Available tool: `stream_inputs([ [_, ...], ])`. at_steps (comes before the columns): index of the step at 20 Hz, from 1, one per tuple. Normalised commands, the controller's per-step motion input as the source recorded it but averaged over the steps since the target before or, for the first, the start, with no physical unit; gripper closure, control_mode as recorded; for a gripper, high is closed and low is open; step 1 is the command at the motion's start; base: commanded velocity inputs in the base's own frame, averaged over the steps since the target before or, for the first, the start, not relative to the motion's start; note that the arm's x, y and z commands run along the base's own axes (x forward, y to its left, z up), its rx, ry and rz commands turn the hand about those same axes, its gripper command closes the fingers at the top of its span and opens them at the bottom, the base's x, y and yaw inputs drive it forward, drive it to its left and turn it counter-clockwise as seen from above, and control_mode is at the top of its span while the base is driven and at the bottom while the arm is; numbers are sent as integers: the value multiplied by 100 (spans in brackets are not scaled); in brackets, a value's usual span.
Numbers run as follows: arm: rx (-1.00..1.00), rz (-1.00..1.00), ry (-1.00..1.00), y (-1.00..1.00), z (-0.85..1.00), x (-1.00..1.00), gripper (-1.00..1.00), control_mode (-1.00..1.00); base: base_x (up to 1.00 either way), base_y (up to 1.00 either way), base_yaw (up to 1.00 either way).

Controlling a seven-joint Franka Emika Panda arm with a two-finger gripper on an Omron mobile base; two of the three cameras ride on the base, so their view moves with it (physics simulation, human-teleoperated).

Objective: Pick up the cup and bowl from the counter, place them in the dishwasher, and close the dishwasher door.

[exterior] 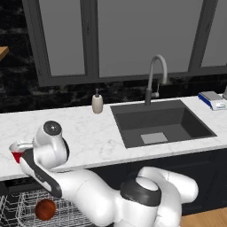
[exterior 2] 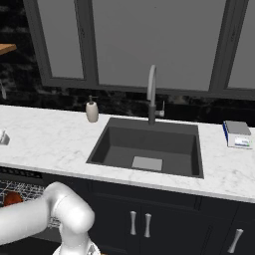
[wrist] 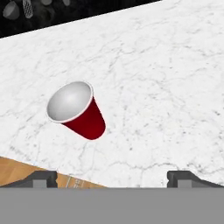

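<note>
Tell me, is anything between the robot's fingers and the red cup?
No. In the hand view, just bare white counter lies between the gripper and the cup.

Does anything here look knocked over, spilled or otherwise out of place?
Nothing stands out. The cup stands upright and empty on the counter near its front edge, and the bowl already sits in the open dishwasher's rack.
</note>
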Motion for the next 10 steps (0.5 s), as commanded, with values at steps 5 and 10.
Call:
stream_inputs([
  [5, 0, 1, 7, 0, 0, 42, -100, -100, 0, 0, 0],
  [10, 3, 7, 9, 0, 0, 46, -100, -100, 0, 0, 0],
])
